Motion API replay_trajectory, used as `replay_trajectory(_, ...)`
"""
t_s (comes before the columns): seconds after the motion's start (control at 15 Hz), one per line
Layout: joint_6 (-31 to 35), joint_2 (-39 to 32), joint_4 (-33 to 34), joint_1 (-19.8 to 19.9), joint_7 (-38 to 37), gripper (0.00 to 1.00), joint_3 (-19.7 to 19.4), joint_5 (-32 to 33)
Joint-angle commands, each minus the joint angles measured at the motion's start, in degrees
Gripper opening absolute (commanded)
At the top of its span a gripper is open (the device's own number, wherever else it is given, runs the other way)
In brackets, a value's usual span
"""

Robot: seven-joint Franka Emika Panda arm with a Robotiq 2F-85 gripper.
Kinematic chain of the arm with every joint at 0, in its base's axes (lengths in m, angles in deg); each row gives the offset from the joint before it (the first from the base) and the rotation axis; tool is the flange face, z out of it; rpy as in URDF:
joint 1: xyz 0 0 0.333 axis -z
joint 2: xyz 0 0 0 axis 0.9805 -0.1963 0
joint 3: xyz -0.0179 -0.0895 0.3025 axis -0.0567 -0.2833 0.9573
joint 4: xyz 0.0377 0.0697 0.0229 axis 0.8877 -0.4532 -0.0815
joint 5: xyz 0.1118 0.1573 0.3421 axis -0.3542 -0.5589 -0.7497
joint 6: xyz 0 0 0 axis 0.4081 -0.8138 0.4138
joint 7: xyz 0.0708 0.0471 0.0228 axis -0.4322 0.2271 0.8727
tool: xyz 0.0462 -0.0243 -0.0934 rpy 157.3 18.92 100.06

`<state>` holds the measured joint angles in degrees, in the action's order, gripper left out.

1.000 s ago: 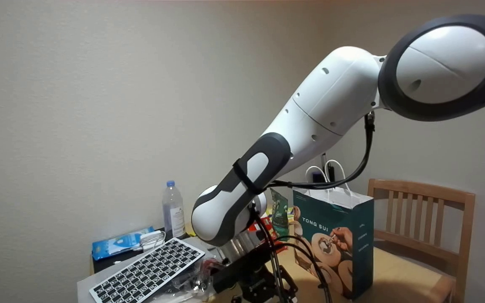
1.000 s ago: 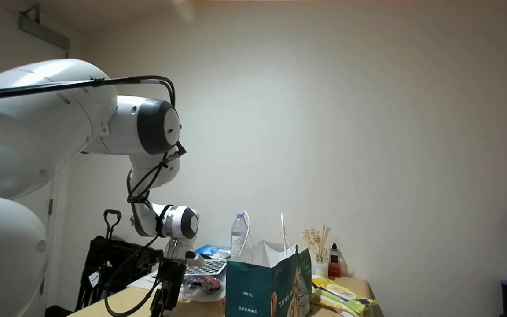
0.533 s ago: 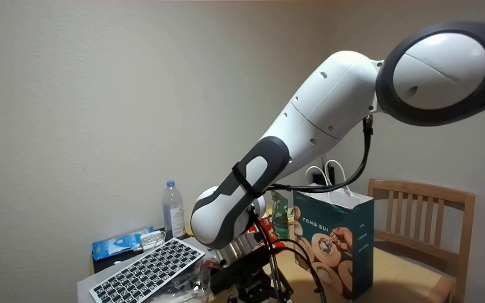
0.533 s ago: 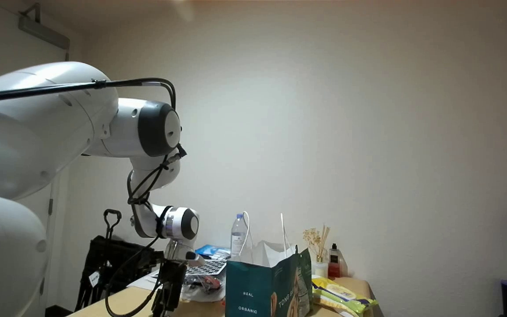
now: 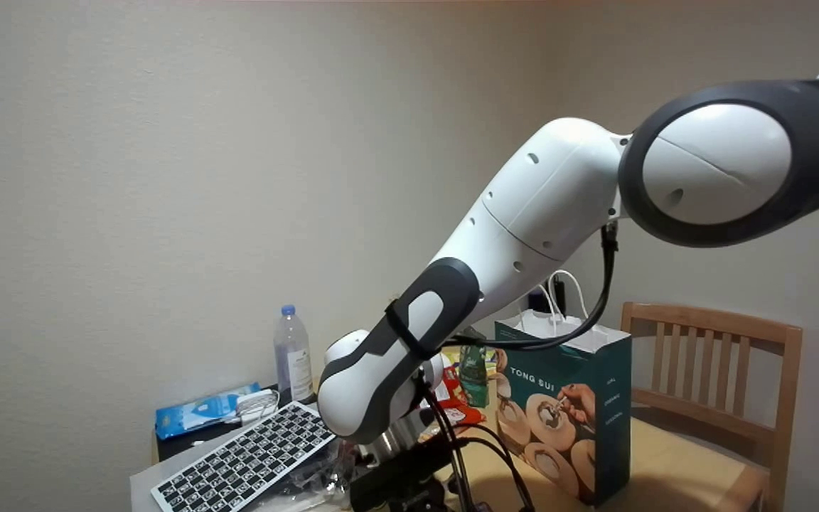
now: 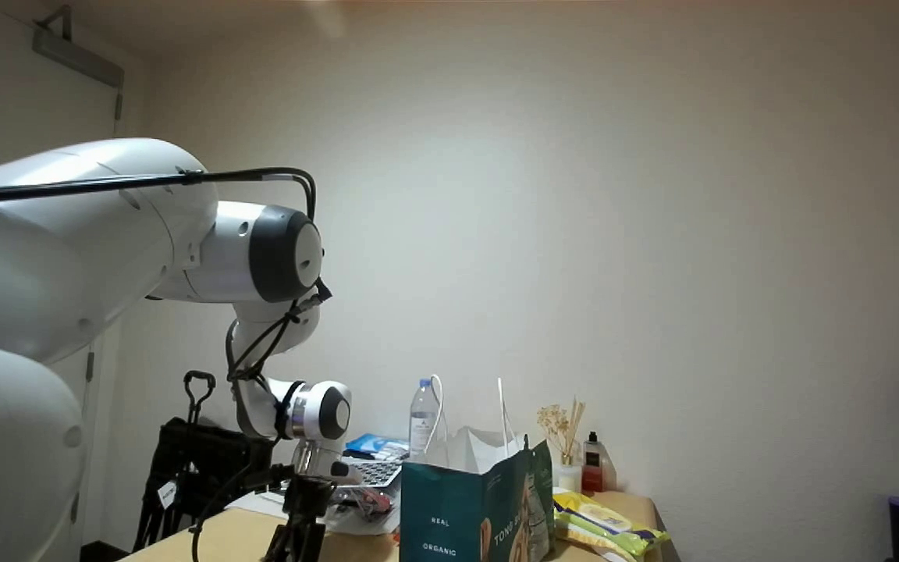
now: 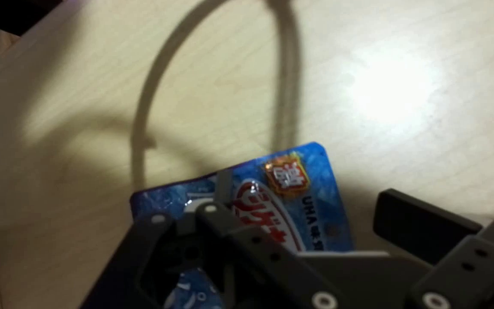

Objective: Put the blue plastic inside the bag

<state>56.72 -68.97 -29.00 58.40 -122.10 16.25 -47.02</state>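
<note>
Arm [image 5: 537, 195] sits lower than in the earlier frames. Gripper [image 7: 310, 199] hangs over the blue packet [image 7: 268, 171], jaws apart; packet lies on the table [image 7: 337, 47], contact unclear. Teal bag [image 5: 548, 412] stands right of the gripper in both exterior views.

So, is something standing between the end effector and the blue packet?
Nothing visible. In the wrist view, the open end effector partly covers the packet, with no object between; whether they touch is unclear.

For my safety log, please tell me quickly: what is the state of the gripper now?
Gripper: open, jaws apart, not holding the blue packet.
</note>
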Motion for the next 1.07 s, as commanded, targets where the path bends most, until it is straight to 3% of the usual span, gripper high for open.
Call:
replay_trajectory(0.0, 3.3, -1.8, 1.9, 1.4, 2.4, 0.53, 0.9, -0.1)
replay_trajectory(0.53, 5.4, -1.3, 3.1, 3.3, 4.3, 0.02, 1.8, -1.6)
replay_trajectory(1.0, 7.1, -1.5, 3.3, 5.0, 7.5, 0.01, 3.0, -3.7)
